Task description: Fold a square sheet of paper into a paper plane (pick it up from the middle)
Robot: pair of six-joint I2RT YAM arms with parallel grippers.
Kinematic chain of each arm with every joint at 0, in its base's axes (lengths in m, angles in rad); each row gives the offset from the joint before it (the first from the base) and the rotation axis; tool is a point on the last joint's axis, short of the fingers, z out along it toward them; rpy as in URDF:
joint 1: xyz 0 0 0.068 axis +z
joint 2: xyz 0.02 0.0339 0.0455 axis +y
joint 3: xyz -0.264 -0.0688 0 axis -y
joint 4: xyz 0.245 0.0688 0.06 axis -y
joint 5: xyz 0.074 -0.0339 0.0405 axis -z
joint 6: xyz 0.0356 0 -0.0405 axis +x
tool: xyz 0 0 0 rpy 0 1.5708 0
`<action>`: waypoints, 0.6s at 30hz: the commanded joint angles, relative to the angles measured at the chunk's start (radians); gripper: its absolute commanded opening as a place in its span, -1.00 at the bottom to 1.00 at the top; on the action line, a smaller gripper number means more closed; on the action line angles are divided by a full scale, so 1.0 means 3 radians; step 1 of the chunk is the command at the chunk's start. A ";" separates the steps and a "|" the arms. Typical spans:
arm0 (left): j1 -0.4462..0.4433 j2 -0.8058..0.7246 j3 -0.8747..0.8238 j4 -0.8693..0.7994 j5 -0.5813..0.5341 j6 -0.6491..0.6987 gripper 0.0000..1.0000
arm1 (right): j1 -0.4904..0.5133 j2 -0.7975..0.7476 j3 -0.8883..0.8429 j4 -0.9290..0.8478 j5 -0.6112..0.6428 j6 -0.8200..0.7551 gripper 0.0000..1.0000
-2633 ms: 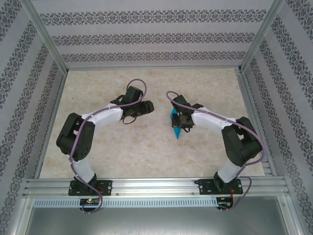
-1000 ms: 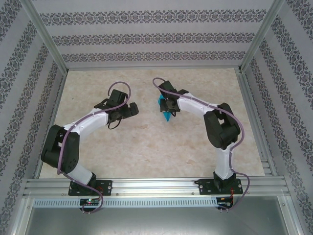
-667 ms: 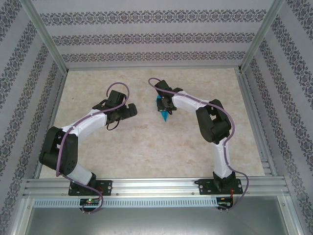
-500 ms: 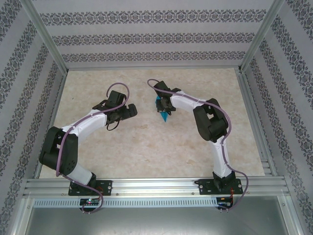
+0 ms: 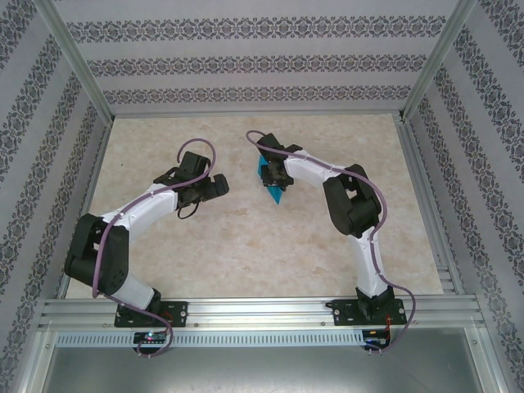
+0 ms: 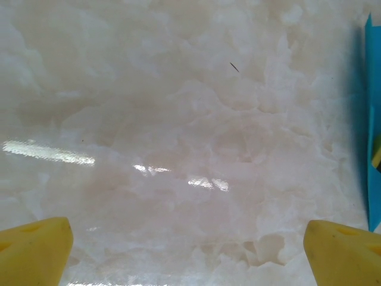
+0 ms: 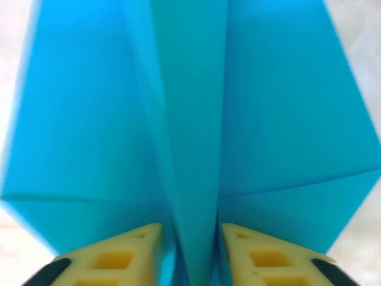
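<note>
**Top external view**, read from the near edge outward. A bare stretch of worktop lies nearer than the paper plane. The plane rests toward the far middle of the surface, with its narrow point aimed at the near edge. The left fingers hover to the left of the plane, near it but apart. The right fingers stand over the plane's wider, far end.

**Left wrist view.** The left fingers are spread wide, with only worktop between them. The plane shows as a teal strip just beyond the right-hand finger.

**Right wrist view.** The right fingers flank the raised central fold of the plane, one on each side and close against it. They are opening, letting go of the fold.

**Handling (judged).**
- The paper is thin and very light, and probably limp across the wings.
- It is likely stiffer along the layered central ridge.
- Its smooth faces may slide on the glossy worktop.
- A hard squeeze would likely crush the creases.
- The ridge at mid-length looks the soundest place to take hold, with a gentle pinch; a wing edge would likely bend away.
</note>
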 commanded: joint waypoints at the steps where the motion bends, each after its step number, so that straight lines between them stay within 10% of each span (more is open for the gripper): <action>1: 0.0090 -0.0142 0.0173 -0.0169 -0.0161 0.0122 1.00 | 0.0043 -0.0507 0.0174 -0.0090 -0.0024 0.0072 -0.10; 12: 0.0388 -0.0656 0.0143 -0.0073 -0.0840 0.0668 1.00 | -0.0286 -0.1827 -0.0639 0.0424 0.0468 -0.0045 0.94; 18: 0.0694 -0.1055 -0.0426 0.0520 -0.1367 0.1073 1.00 | -0.0818 -0.2781 -0.1855 0.1222 0.1140 -0.0465 0.96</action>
